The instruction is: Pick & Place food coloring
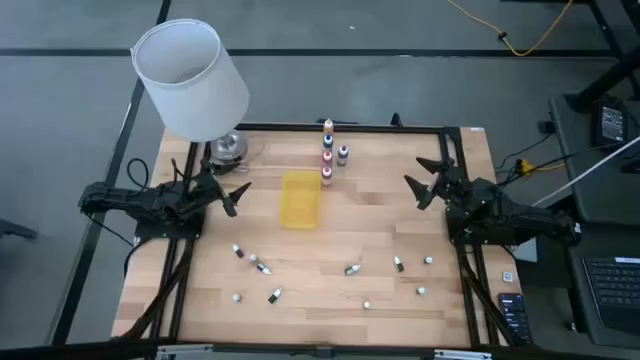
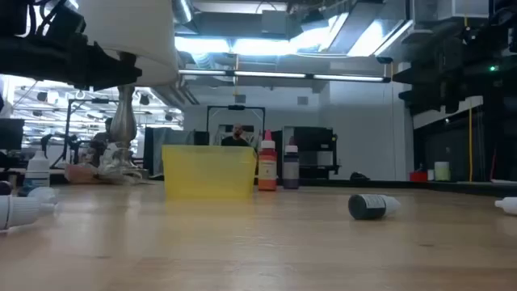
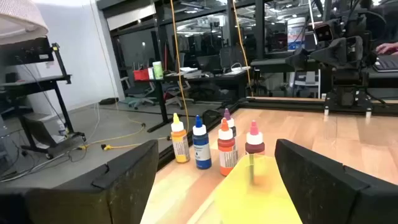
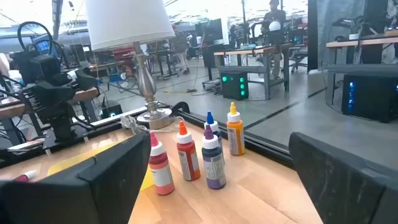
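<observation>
- High view: the food coloring (image 1: 327, 158) shows two ways. Five upright dropper bottles stand in a cluster just behind the yellow tray (image 1: 300, 198). About ten tiny bottles lie scattered over the wooden table (image 1: 380, 225) in front of the tray, some of them close together.
- The left gripper (image 1: 232, 194) hangs to the tray's left with fingers spread, holding nothing. The right gripper (image 1: 424, 184) hangs to the tray's right, also spread and holding nothing. Bare wood lies between each gripper and the tray.
- A white-shaded lamp (image 1: 192, 80) stands at the table corner behind and left of the tray.
- Low view: the tray (image 2: 209, 171) is translucent, with a red bottle (image 2: 267, 171) and a dark one (image 2: 291, 169) upright just right of it. A dark bottle with a white cap (image 2: 372, 206) lies on its side nearer the camera.
- Left wrist view: yellow, blue, orange, purple and red bottles (image 3: 200, 144) stand at the tray's far end, near the table's black edge.
- Right wrist view: the same five bottles (image 4: 214, 160) carry pointed coloured caps and white labels; the lamp base (image 4: 151, 115) stands beyond them.
</observation>
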